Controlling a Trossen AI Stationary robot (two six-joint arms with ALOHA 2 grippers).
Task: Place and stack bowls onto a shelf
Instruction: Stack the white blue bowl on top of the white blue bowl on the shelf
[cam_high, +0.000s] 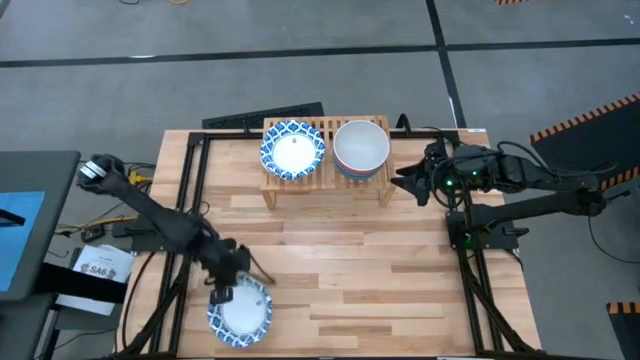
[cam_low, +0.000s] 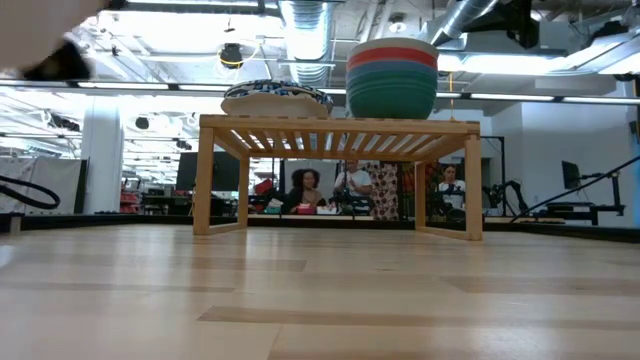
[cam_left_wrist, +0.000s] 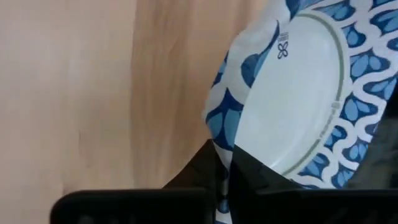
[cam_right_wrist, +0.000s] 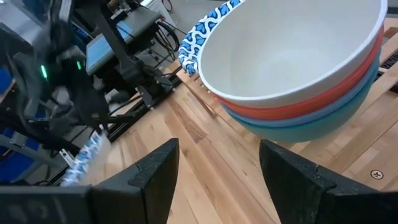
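The light-wood shelf (cam_high: 327, 185) stands at the table's far middle. On its slats sit a blue-and-white patterned bowl (cam_high: 293, 150) on the left and a stack (cam_high: 361, 148) with white on top, then red, blue and green (cam_low: 392, 75), on the right. My left gripper (cam_high: 222, 290) is near the table's near left corner, shut on another patterned bowl (cam_high: 241, 310). My right gripper (cam_high: 410, 180) is open and empty, just right of the shelf, its fingers (cam_right_wrist: 143, 180) pointing at the stack (cam_right_wrist: 298, 68). My left gripper holds the patterned bowl by its rim (cam_left_wrist: 219, 146), one finger (cam_left_wrist: 267, 180) inside the bowl and the other (cam_left_wrist: 189, 174) on the outer wall. In the low view a blurred pale shape (cam_low: 45, 35) shows high above the tabletop, so the bowl seems lifted.
Black frame rails (cam_high: 195, 190) run along the table's left and right sides, and the right arm's base (cam_high: 485, 230) stands at the right edge. The plank tabletop (cam_high: 350, 270) stretches between the shelf and the near edge. People sit in the room behind the table (cam_low: 350, 190).
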